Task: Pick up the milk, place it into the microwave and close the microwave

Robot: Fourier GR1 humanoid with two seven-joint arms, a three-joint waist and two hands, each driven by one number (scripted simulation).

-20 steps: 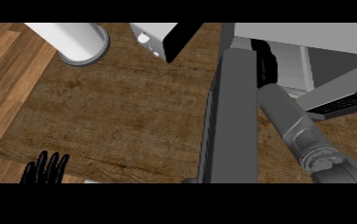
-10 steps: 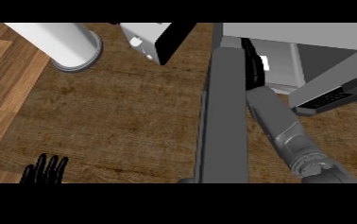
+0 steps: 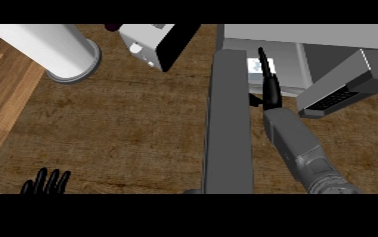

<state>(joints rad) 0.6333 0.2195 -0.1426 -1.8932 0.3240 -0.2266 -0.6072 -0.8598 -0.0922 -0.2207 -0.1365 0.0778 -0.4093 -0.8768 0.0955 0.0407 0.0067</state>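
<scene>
Seen steeply from above: microwave door [image 3: 229,126], a long grey slab standing open, running from the lower edge up the middle of the brown counter [image 3: 125,126]. Just right of the door, right hand [image 3: 267,83], black, reaching upward into the microwave [image 3: 295,41] opening, fingers straight and close together, narrow as seen from above, curled round nothing visible. Below it, the grey forearm, slanting down and away to the right of the door. By the fingertips, inside the opening, a pale blue-and-white patch, perhaps the milk [image 3: 260,67], partly hidden behind the fingers; cannot tell whether touching. Further right of the door, a grey angled panel with a dark vented face [image 3: 336,98]. Left of the door, near its top end, a white box with a black side [image 3: 159,43]; beyond that, well left, a white cylinder on a grey round base [image 3: 63,51]. Far left of the door's lower end, left hand [image 3: 46,183], fingers up and relaxed, resting at the edge of view.
</scene>
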